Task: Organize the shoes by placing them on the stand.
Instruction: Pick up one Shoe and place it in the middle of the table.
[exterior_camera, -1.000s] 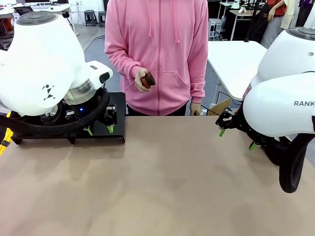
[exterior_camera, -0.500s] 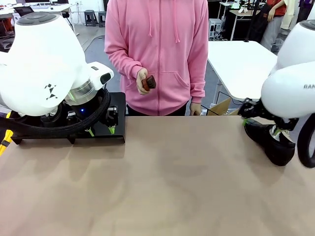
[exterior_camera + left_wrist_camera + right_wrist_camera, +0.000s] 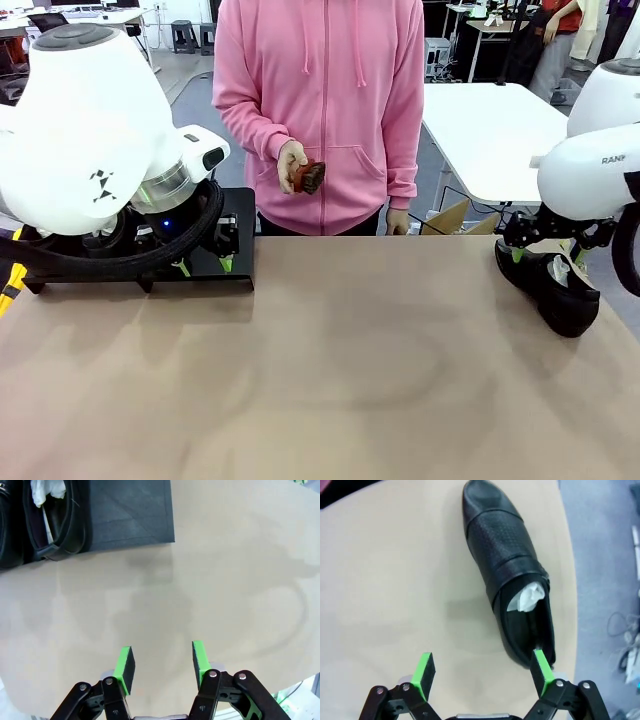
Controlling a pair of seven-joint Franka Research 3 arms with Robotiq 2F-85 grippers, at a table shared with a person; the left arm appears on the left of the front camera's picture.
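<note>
One glossy black shoe (image 3: 556, 290) with white paper stuffing lies on the tan table at the far right. In the right wrist view this shoe (image 3: 506, 555) points away, and my right gripper (image 3: 482, 674) is open just behind its heel, the right pad beside the heel. In the front view the right gripper (image 3: 545, 250) hovers over the shoe's back end. The black stand (image 3: 238, 215) sits at the back left. In the left wrist view the stand (image 3: 131, 510) carries a shoe (image 3: 55, 522) and a second shoe (image 3: 7, 527) at the edge. My left gripper (image 3: 162, 665) is open over bare table, also visible near the stand (image 3: 202, 263).
A person in a pink hoodie stands at the far edge holding a small brown brush (image 3: 306, 176). A cardboard box (image 3: 455, 216) sits behind the table's far right. The table's right edge runs close to the shoe. The table (image 3: 330, 380) is bare across the middle.
My right arm has swung up and to the right, uncovering the shoe on the table; its gripper now hangs over the shoe's heel. The person's hand shifted slightly. The left arm stayed put.
</note>
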